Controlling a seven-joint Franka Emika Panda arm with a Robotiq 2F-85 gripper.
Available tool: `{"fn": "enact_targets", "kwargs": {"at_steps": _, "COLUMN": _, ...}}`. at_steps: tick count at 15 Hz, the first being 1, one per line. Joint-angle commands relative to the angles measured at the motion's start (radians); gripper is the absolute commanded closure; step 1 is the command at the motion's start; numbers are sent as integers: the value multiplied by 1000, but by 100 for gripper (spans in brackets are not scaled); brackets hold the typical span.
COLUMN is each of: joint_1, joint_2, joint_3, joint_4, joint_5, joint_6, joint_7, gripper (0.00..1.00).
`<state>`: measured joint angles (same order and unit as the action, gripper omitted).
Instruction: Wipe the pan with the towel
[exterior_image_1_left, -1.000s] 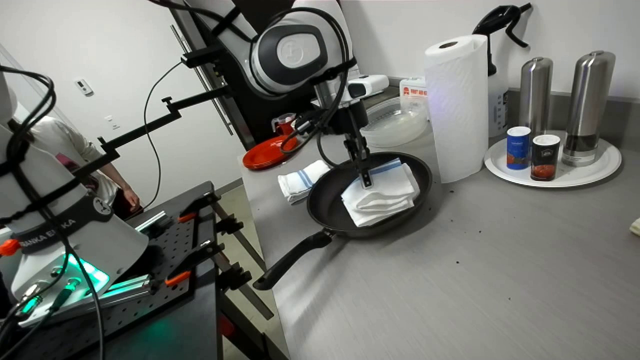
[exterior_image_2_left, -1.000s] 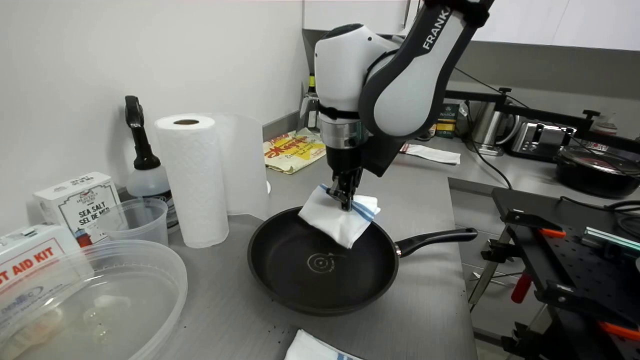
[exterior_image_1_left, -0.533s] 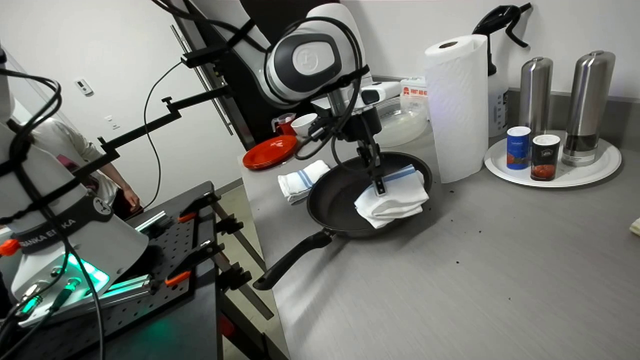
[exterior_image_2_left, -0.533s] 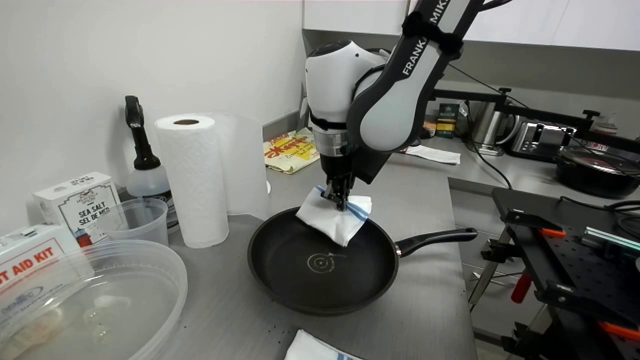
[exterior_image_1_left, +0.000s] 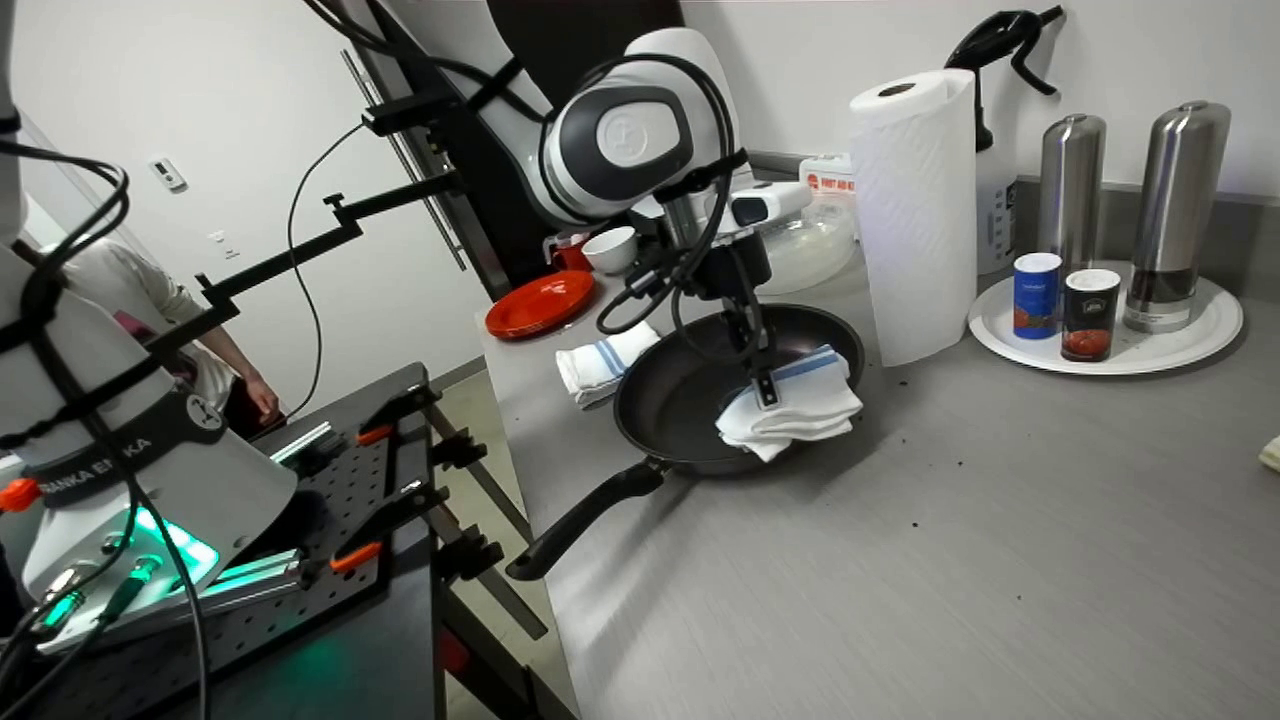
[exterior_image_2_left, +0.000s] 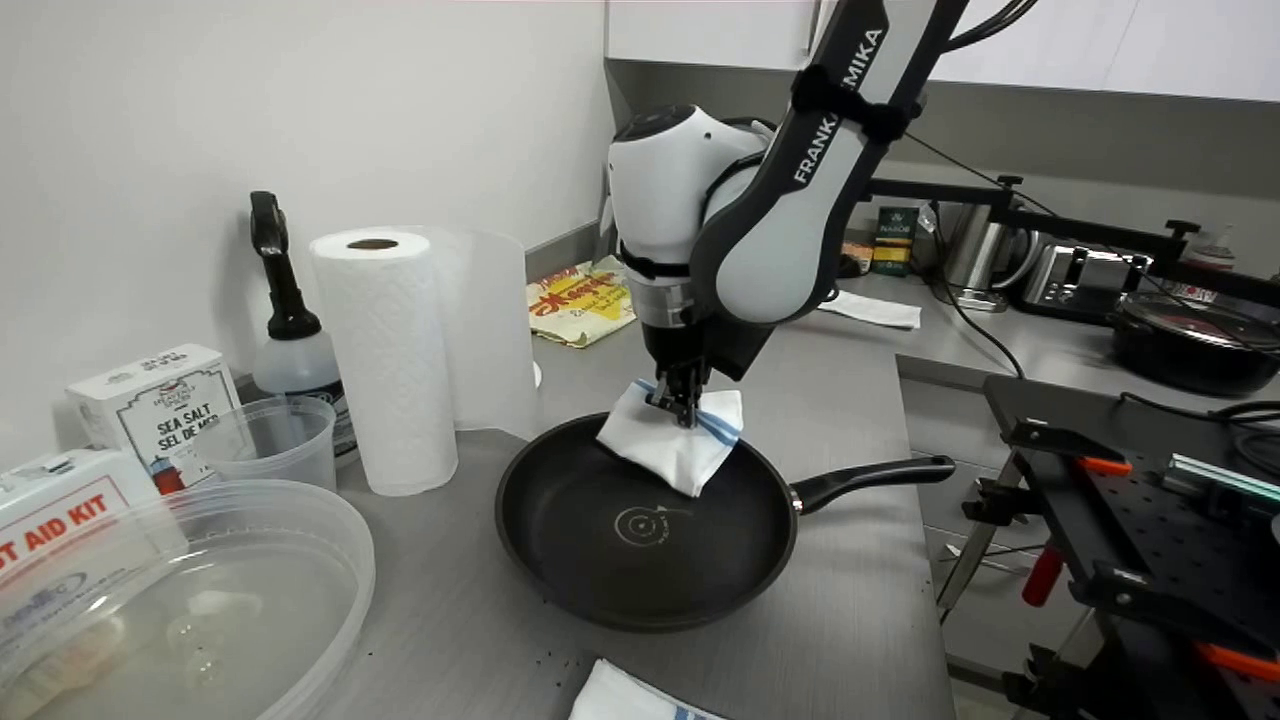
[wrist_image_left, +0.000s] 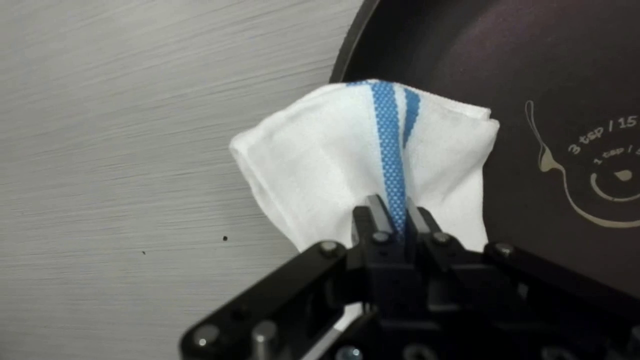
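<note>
The black frying pan (exterior_image_1_left: 680, 410) sits on the grey counter in both exterior views (exterior_image_2_left: 640, 575), its long handle (exterior_image_2_left: 870, 482) pointing to the counter edge. My gripper (exterior_image_1_left: 766, 390) is shut on the folded white towel (exterior_image_1_left: 815, 405), pinching it at the blue stripe. The towel (exterior_image_2_left: 665, 445) drapes across the pan's rim, part over the inside and part beyond it. In the wrist view the gripper's fingers (wrist_image_left: 394, 215) close on the striped fold of the towel (wrist_image_left: 320, 150), beside the pan's dark inside (wrist_image_left: 550, 60). How firmly the towel touches the pan is hidden.
Another folded striped cloth (exterior_image_1_left: 605, 362) lies beside the pan. A paper-towel roll (exterior_image_1_left: 915, 220) stands close to the pan. A clear plastic tub (exterior_image_2_left: 350, 560), red plates (exterior_image_1_left: 540, 305), a white bowl (exterior_image_1_left: 610, 250) and a white plate with shakers (exterior_image_1_left: 1190, 350) are around. Dark crumbs dot the counter.
My gripper and the towel have moved from the pan's inside toward its rim, rightward in an exterior view, then slightly lower. The pan has stayed still. The white bowl has become visible behind the arm.
</note>
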<state>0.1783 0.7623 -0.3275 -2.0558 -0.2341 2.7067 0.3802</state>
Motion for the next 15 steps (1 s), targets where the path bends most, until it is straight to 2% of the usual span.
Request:
{"fn": "enact_targets", "kwargs": {"at_steps": 1, "joint_1": 32, "joint_2": 32, "joint_3": -30, "joint_4": 17, "joint_5": -5, "joint_6": 12, "joint_7": 35, "gripper": 98}}
{"fn": "enact_targets", "kwargs": {"at_steps": 15, "joint_1": 23, "joint_2": 94, "joint_3": 0, "joint_4": 24, "joint_5": 28, "joint_6": 5, "joint_7": 31, "gripper": 98}}
